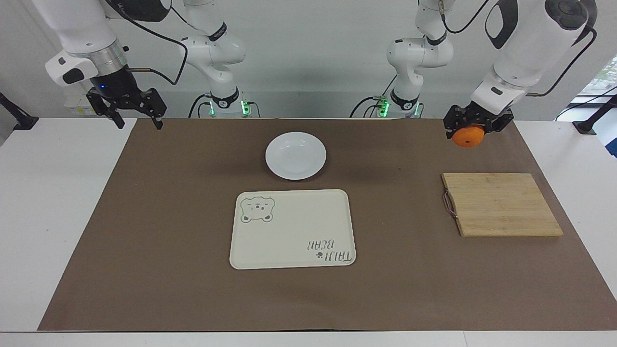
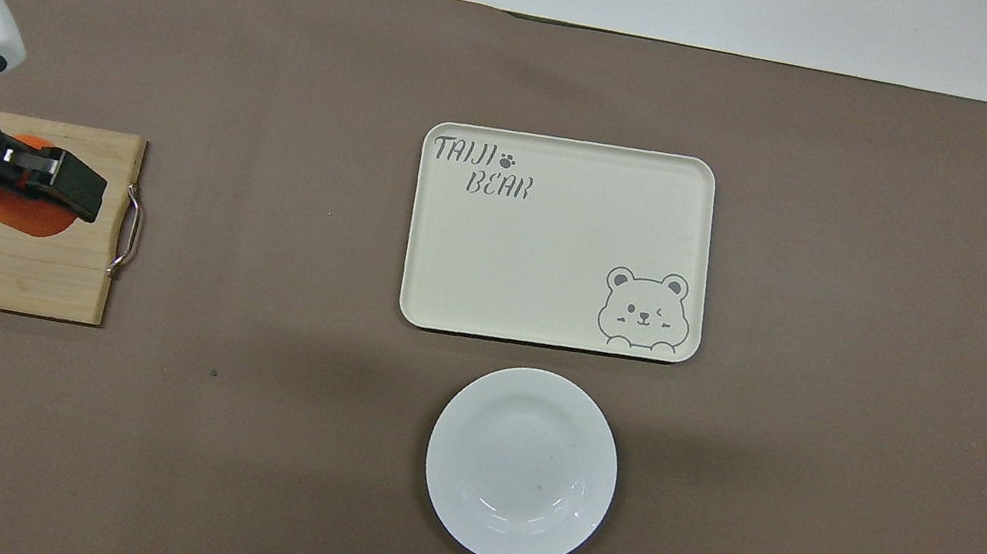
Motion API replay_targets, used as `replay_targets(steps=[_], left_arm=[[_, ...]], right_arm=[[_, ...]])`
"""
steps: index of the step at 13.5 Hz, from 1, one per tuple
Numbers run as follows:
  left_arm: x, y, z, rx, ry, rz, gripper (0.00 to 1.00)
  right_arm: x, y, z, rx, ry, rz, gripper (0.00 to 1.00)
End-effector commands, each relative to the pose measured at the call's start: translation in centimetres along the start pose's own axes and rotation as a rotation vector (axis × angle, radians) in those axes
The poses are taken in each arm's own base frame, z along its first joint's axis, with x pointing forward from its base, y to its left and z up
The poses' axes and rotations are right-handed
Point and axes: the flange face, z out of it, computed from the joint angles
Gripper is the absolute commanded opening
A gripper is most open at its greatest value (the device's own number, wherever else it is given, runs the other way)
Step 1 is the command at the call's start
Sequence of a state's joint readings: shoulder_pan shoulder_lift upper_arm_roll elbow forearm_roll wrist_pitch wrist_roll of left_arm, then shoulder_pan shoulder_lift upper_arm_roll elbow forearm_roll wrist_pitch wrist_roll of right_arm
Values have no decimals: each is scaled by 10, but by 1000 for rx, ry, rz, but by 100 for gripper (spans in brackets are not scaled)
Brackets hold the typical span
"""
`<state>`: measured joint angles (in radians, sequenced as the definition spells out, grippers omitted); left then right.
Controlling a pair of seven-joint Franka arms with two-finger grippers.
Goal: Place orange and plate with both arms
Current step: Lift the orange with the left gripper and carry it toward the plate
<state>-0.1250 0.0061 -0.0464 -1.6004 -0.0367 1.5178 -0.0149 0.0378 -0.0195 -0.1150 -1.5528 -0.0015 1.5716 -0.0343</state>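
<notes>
The left gripper (image 1: 470, 129) grips the orange (image 1: 467, 137) in the air over the bamboo cutting board (image 1: 501, 205) (handle end). The right gripper (image 1: 137, 118) waits open; the plate (image 1: 295, 155) lies beside the bear tray (image 1: 292, 229), nearer the robots.

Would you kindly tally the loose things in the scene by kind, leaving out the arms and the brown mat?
Fruit: 1, the orange, held up in the left pincer over the cutting board.
Dishes: 1, the white plate.
Trays: 1, the cream bear-printed tray.
Boards: 1, the wooden cutting board.
Total: 4.
</notes>
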Motion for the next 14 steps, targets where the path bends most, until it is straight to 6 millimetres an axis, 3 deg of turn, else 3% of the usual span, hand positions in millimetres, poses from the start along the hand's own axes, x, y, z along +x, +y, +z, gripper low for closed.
replay_targets(steps=[1,3,14], left_arm=[[-9,38,-6,6,-20,80,0],[-18,77,-7,15,-21,150,0],[-55,228,10,89,4,439,0]], right_arm=[[-3,3,0,-16,-7,-18,100],[-3,3,0,-16,-7,-18,100],[-3,3,0,-16,-7,-18,100]])
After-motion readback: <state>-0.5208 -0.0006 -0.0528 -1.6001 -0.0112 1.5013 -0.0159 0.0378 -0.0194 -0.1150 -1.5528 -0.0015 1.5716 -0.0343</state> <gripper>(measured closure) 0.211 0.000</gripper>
